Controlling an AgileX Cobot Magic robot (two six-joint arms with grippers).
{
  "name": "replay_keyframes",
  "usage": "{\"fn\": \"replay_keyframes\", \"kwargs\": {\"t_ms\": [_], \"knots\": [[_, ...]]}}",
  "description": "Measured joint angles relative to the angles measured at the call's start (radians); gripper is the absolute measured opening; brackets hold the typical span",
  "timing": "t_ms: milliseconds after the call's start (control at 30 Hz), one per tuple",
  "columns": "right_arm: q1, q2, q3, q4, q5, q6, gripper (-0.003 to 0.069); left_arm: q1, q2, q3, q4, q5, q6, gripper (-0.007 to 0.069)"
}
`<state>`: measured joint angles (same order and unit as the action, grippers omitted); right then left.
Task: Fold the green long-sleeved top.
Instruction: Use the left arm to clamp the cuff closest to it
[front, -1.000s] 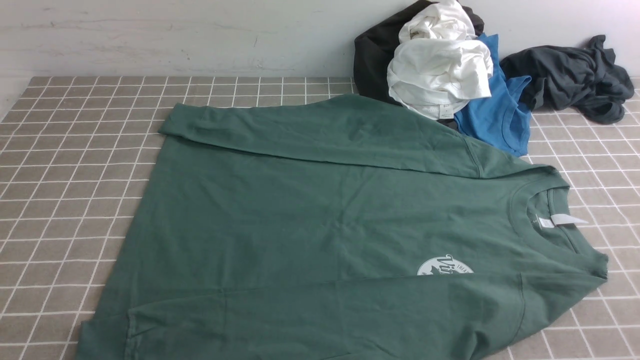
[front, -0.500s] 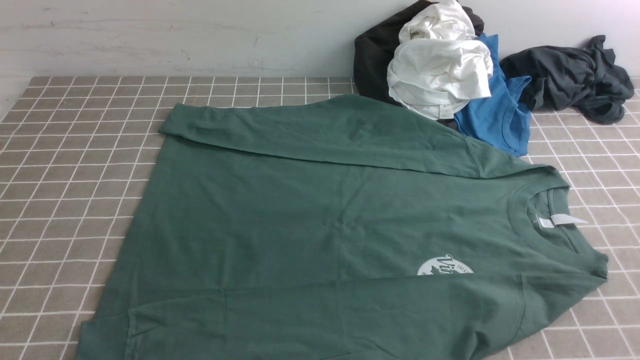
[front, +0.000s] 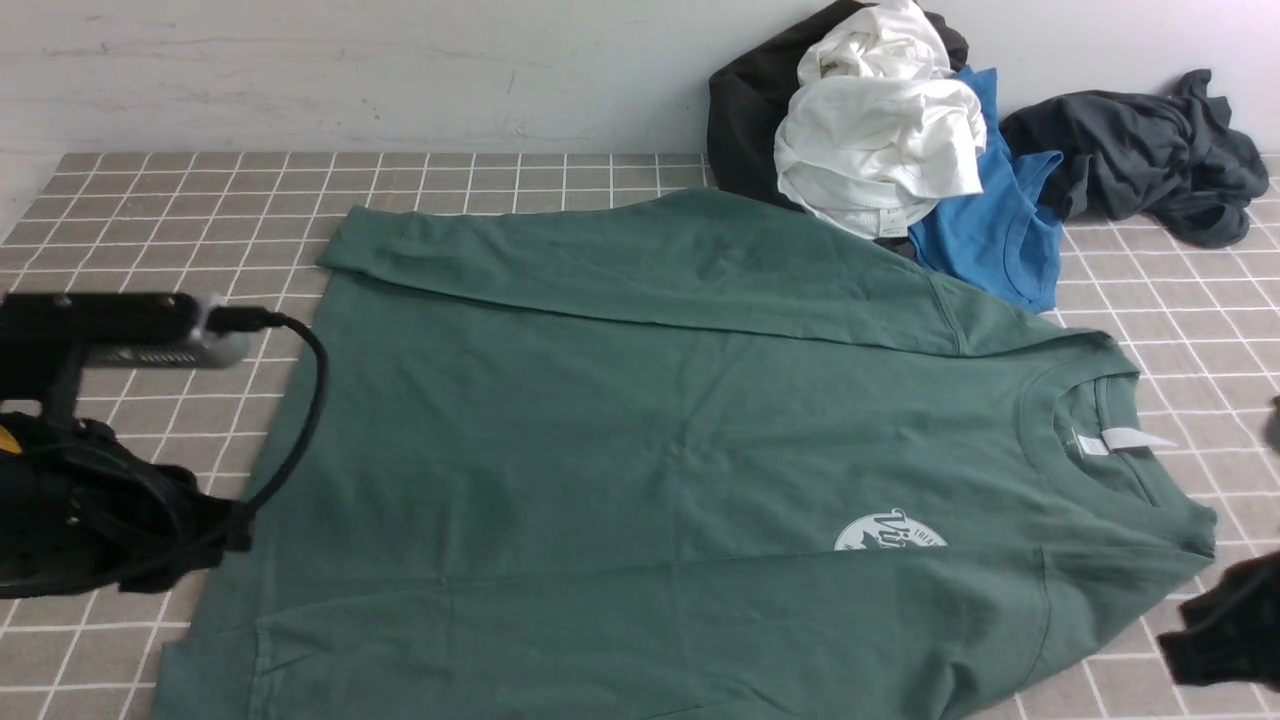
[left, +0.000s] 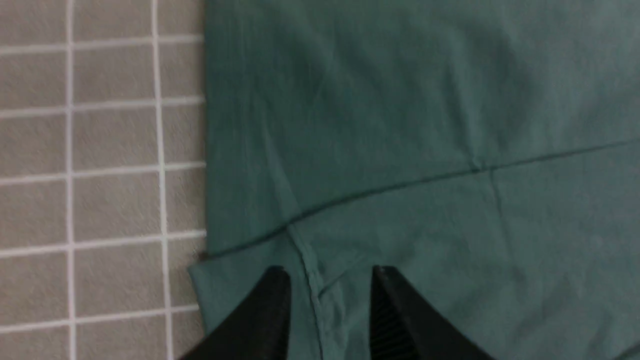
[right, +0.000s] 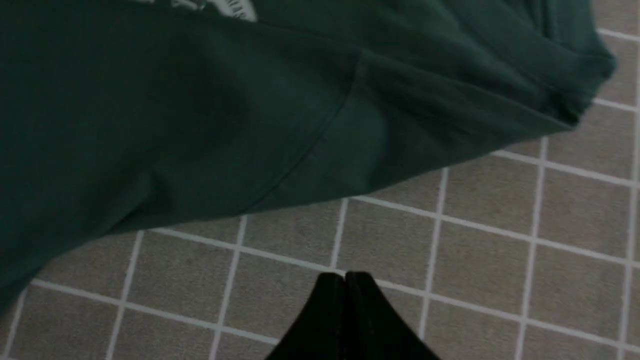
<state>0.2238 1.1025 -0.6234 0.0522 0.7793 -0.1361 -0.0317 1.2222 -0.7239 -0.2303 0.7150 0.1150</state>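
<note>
The green long-sleeved top (front: 640, 430) lay flat mid-counter (front: 150, 200), collar right, hem left, both sleeves folded across the body. Your left gripper (left: 330, 272) hung spread over the near-left hem, pinching nothing; your right gripper (right: 345, 277) was pressed together, empty, over bare counter beside the near shoulder. Likely step: body fold. Next: open right, pinch both near edges

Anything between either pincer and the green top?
Nothing visible. The left pincer is open directly over a corner of the green top, with bare fabric beneath it. The right pincer is shut over bare tiles beside the shoulder edge, with only tile between. The clothes pile sits at the far side, away from both.
</note>
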Motion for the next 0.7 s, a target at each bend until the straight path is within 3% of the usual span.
{"fn": "replay_keyframes", "kwargs": {"t_ms": [67, 100, 133, 233, 467, 700], "knots": [[0.023, 0.034, -0.001, 0.027, -0.027, -0.029, -0.001, 0.004, 0.047, 0.0, -0.004, 0.011, 0.0, 0.0349], [0.047, 0.075, -0.002, 0.059, -0.07, -0.062, -0.001, 0.016, 0.106, 0.0, -0.008, 0.022, 0.0, 0.0432], [0.058, 0.092, -0.002, 0.074, -0.094, -0.078, -0.001, 0.029, 0.142, 0.0, -0.012, 0.024, 0.0, 0.0467], [0.071, 0.127, -0.004, 0.119, -0.14, -0.099, -0.001, 0.078, 0.242, -0.002, -0.029, 0.024, 0.0, 0.0519], [0.072, 0.137, -0.008, 0.166, -0.176, -0.102, -0.001, 0.111, 0.366, -0.004, -0.035, -0.025, 0.0, 0.0486], [0.072, 0.137, -0.008, 0.178, -0.183, -0.105, -0.001, 0.111, 0.385, -0.005, -0.033, -0.106, -0.029, 0.036]]}}
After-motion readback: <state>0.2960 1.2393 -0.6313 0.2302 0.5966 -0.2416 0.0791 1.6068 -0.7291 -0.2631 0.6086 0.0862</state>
